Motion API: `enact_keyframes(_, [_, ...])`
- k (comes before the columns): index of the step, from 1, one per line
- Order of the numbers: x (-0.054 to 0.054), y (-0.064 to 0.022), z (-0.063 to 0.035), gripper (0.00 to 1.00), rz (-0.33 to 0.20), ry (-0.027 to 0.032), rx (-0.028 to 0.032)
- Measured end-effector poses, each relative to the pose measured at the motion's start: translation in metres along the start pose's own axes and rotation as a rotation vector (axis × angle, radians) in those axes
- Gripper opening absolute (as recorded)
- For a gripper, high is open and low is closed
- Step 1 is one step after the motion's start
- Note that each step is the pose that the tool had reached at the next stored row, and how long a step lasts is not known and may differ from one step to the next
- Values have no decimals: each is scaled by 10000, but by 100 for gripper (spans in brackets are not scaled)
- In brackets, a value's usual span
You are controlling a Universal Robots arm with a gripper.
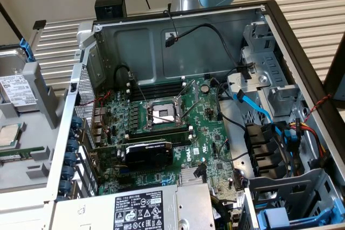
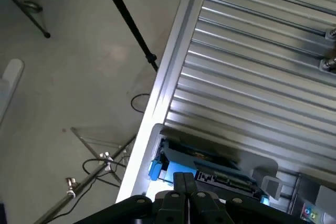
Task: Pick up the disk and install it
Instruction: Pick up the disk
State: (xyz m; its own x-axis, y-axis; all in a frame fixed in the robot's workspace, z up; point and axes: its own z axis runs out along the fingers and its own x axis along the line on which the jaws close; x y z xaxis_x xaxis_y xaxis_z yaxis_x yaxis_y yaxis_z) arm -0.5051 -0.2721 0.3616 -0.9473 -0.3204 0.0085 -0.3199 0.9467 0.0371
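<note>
While the disk (image 1: 16, 92) sits in its grey holder (image 1: 39, 82) beside the case (image 1: 140, 47), the gripper (image 2: 182, 179) hangs near it, fingers pressed together and holding nothing.

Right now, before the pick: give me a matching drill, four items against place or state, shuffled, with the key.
Items:
1. disk
2. power-supply box
3. processor socket
4. pincer

Place or state:
A. shut
B. middle of the motherboard
C. in the grey holder outside the case, at the exterior view's left
D. inside the case, lowest in the exterior view

Pairs: 1-C, 2-D, 3-B, 4-A
</note>
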Motion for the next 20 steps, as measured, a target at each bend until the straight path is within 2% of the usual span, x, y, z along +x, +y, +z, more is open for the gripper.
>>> enact_keyframes(12, [0,0,3,11,-2191,26,37])
enact_keyframes(20, [0,0,6,11,-3568,66,45])
